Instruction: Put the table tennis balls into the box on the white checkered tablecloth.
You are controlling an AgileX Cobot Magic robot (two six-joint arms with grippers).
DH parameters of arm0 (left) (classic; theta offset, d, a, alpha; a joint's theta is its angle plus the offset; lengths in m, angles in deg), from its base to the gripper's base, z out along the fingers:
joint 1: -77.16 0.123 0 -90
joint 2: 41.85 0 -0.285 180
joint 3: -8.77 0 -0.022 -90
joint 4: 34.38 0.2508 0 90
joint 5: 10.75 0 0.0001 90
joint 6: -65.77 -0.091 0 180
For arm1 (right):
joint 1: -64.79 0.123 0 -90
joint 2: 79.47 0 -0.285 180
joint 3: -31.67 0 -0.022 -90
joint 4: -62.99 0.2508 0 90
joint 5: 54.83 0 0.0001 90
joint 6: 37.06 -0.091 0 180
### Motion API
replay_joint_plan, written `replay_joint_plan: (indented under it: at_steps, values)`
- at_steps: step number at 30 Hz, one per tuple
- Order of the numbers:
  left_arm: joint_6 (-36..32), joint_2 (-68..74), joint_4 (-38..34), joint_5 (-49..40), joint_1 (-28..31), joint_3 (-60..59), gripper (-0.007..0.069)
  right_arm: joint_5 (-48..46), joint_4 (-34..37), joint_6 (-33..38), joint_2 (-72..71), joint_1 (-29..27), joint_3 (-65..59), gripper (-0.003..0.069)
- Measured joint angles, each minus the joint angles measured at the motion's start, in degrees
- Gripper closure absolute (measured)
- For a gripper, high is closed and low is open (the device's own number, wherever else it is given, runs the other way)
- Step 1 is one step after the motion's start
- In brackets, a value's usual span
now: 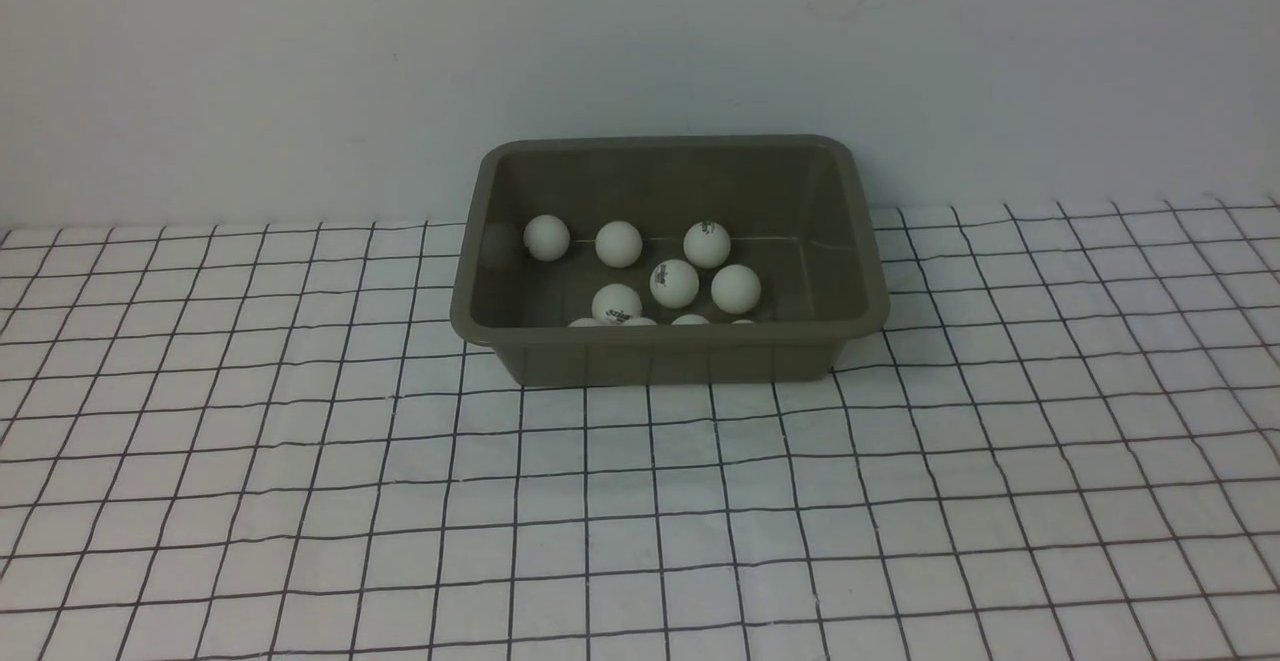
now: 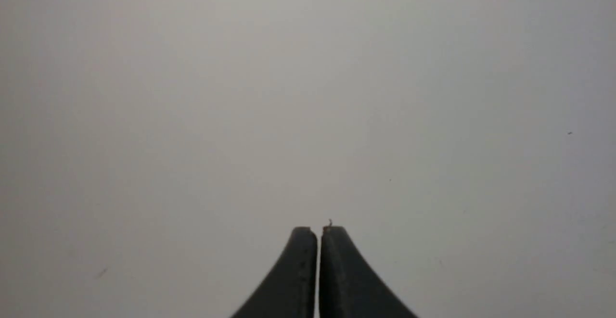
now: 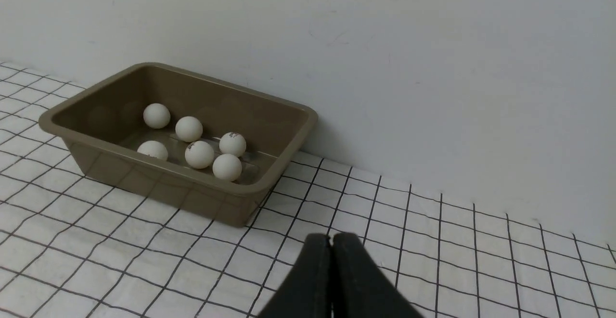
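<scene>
The table tennis balls point(image 1: 674, 284) are white and round, some with dark print; they lie inside the box point(image 1: 676, 363). This box is olive-grey, rectangular, and stands upright on the white checkered tablecloth point(image 1: 640, 541), which has thin black lines.

Mostly hidden behind the near wall of the olive-grey plastic box point(image 1: 670, 363), four table tennis balls point(image 1: 690, 321); too small to read, the logos point(image 1: 710, 227) on others. Cut off by picture edges, the white checkered tablecloth point(image 1: 620, 491), left gripper point(image 2: 318, 230) and right gripper point(image 3: 330, 237).
</scene>
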Motion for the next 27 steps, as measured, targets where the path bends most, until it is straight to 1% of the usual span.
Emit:
replay_joint_plan:
  at_steps: [13,15,16,18,19,21,22,23,24,25,27]
  values:
    - [0.1,0.0,0.1,-0.7,0.0,0.0,0.0629,-0.2,0.0,0.2,0.0,0.0,0.0,0.0676]
    - [0.1,0.0,0.1,2.3,0.2,0.0,0.0629,-0.2,0.0,0.2,0.0,0.0,0.0,0.0676]
    - [0.5,0.0,0.1,5.5,1.1,0.0,0.0629,-0.2,0.0,0.2,0.0,0.0,0.0,0.0676]
    - [1.8,0.0,-0.1,10.7,3.6,0.0,0.0629,-0.2,0.0,0.2,0.0,0.0,0.0,0.0676]
    - [4.6,0.0,-0.4,16.8,6.4,-0.1,0.0629,-0.2,0.0,0.2,0.0,0.0,0.0,0.0676]
    - [8.5,0.0,-0.6,21.1,9.5,-0.5,0.0629,-0.2,0.0,0.2,0.0,0.0,0.0,0.0676]
    - [9.0,0.0,-0.6,21.4,9.9,-0.6,0.0629,-0.2,0.0,0.2,0.0,0.0,0.0,0.0676]
    - [12.7,-0.1,-0.8,22.9,12.1,-1.6,0.0629,-0.2,0.0,0.2,0.0,0.0,0.0,0.0676]
    - [13.2,-0.1,-0.7,23.0,12.3,-1.8,0.0629,-0.2,0.0,0.2,0.0,0.0,0.0,0.0676]
    - [15.4,-0.1,-0.9,23.0,13.4,-2.8,0.0629,-0.2,0.0,0.2,0.0,0.0,0.0,0.0676]
    - [17.8,-0.1,-1.1,21.4,14.4,-4.8,0.0629,-0.2,0.0,0.2,0.0,0.0,0.0,0.0676]
